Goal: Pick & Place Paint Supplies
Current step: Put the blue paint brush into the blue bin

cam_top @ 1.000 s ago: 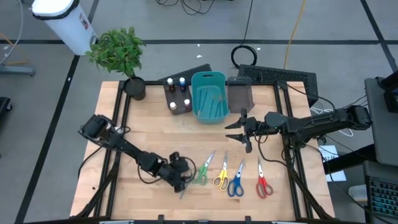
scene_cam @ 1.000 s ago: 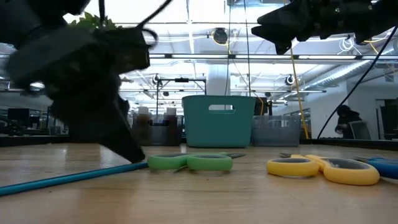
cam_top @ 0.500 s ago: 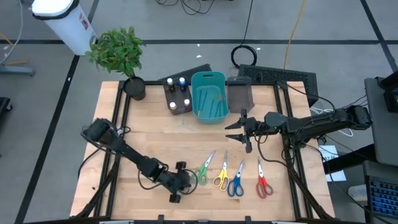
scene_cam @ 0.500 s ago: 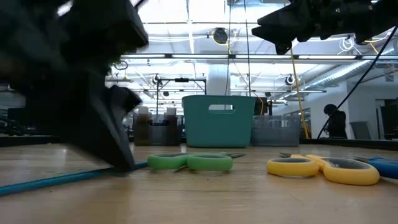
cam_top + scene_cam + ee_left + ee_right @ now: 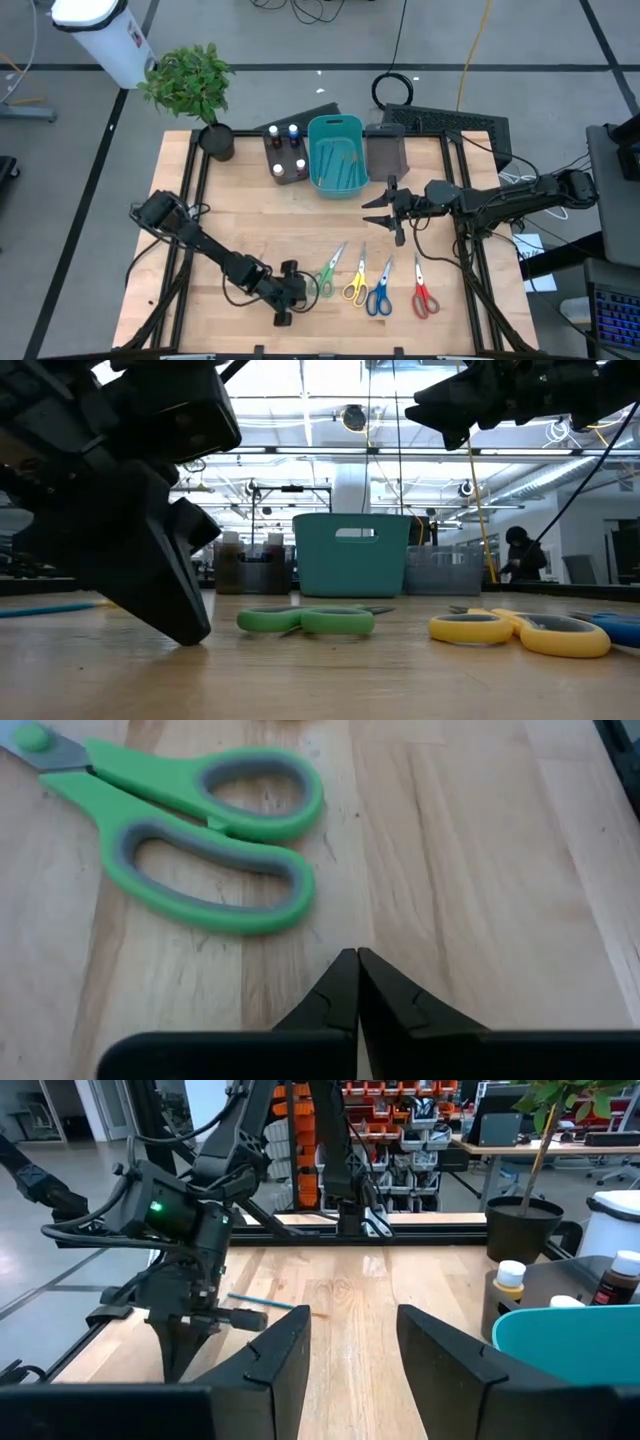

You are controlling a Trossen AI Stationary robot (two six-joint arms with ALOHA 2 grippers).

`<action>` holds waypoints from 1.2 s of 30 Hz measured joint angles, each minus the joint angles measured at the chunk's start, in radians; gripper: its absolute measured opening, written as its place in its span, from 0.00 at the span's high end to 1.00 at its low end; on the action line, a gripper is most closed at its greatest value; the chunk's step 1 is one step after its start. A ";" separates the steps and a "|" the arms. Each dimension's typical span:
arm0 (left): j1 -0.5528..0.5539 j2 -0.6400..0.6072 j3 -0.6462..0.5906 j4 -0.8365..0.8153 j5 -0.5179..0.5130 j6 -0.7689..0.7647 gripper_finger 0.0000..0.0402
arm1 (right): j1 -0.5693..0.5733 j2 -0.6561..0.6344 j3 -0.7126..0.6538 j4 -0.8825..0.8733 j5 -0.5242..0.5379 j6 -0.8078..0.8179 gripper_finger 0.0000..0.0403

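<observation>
My left gripper (image 5: 357, 960) is shut with nothing between its fingers. Its tips are down at the tabletop, just short of the handles of the green scissors (image 5: 190, 840), near the table's front edge (image 5: 298, 288). A thin blue brush (image 5: 262, 1301) lies on the wood beyond it, toward the table's left (image 5: 40, 608). Yellow scissors (image 5: 355, 281), blue scissors (image 5: 379, 291) and red scissors (image 5: 422, 293) lie in a row right of the green pair. Small capped bottles (image 5: 284, 150) stand in a dark bin at the back. My right gripper (image 5: 352, 1355) hovers open above the table's right half (image 5: 392, 212).
A teal bin (image 5: 335, 128) stands at the back centre with a dark grey bin (image 5: 386, 152) to its right. A potted plant (image 5: 195, 85) is at the far left corner. Bare wood lies between the bins and the scissors. A person shows in the room behind (image 5: 520, 555).
My left gripper has come down to the tabletop beside the green scissors and shut. The blue brush that lay beneath it has shot away toward the table's left and now lies clear of the fingers. My right gripper has kept still.
</observation>
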 joint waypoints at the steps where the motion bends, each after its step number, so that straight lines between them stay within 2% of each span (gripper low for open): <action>1: 0.001 -0.013 -0.002 -0.002 0.001 0.006 0.98 | 0.000 0.000 0.000 0.000 0.000 0.000 0.65; 4: 0.008 -0.075 -0.011 -0.052 -0.012 -0.011 0.97 | 0.000 0.000 0.000 -0.001 0.000 0.000 0.65; 6: 0.014 -0.143 -0.016 -0.132 -0.060 -0.108 0.98 | 0.000 0.000 0.000 -0.001 0.000 0.000 0.65; 8: 0.024 -0.240 -0.010 -0.259 -0.123 -0.296 0.99 | 0.000 0.000 0.000 -0.006 0.000 0.000 0.65; 11: 0.035 -0.396 -0.008 -0.564 -0.219 -0.624 0.97 | 0.000 0.000 0.000 -0.013 0.000 0.000 0.65; 14: 0.013 -0.503 -0.017 -0.793 -0.277 -0.908 0.90 | 0.000 0.000 0.000 -0.012 0.000 0.000 0.65; 17: -0.005 -0.573 -0.050 -0.921 -0.267 -1.136 0.79 | 0.000 0.000 0.000 -0.013 0.000 0.000 0.65; 22: -0.022 -0.593 -0.163 -0.915 -0.182 -1.337 0.58 | 0.000 0.000 0.000 -0.015 0.000 0.000 0.66; 26: -0.003 -0.564 -0.252 -0.892 -0.110 -1.432 0.49 | -0.001 0.000 0.000 -0.009 0.000 0.000 0.66; 31: 0.003 -0.548 -0.322 -0.853 -0.063 -1.488 0.47 | -0.001 0.000 0.000 -0.008 0.000 0.000 0.66; 36: 0.009 -0.539 -0.345 -0.833 -0.071 -1.493 0.53 | -0.001 0.000 0.000 -0.008 0.000 -0.001 0.66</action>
